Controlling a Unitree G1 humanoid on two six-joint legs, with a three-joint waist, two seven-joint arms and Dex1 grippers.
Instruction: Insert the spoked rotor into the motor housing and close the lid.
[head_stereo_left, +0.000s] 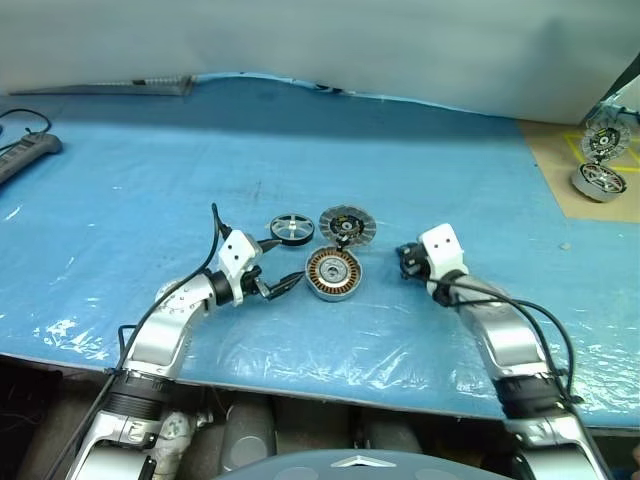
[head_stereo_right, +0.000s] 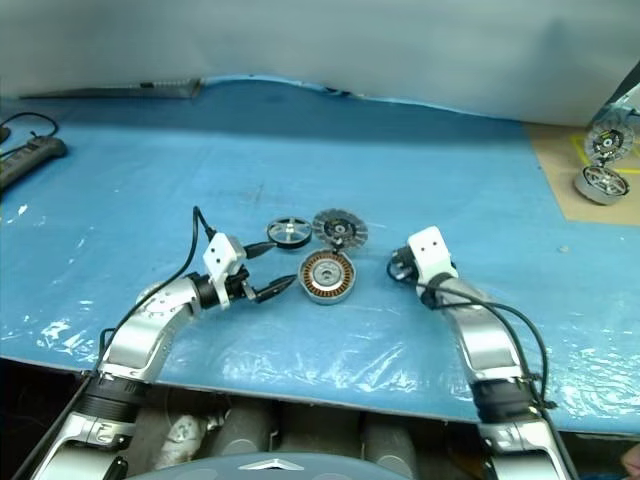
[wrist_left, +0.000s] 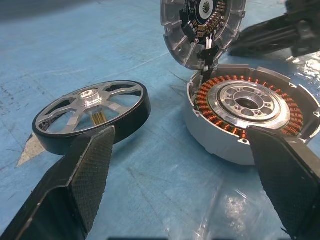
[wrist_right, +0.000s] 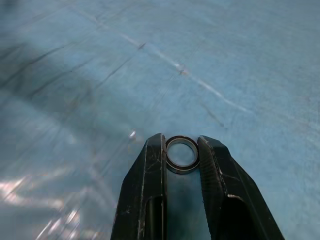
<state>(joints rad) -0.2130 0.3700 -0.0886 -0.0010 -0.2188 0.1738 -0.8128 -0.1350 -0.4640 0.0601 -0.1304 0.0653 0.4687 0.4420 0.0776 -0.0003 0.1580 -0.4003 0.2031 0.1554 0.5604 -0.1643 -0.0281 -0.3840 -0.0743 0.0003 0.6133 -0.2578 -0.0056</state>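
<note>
Workshop bench: blue plastic sheet (head_stereo_left: 300, 150), power strip (head_stereo_left: 25, 155), spare motor parts (head_stereo_left: 603, 160).

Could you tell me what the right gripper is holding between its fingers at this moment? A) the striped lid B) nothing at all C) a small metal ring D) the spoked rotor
C: in the right wrist view the right gripper has its two black fingers closed on a small metal ring, above the blue table cover.
</note>
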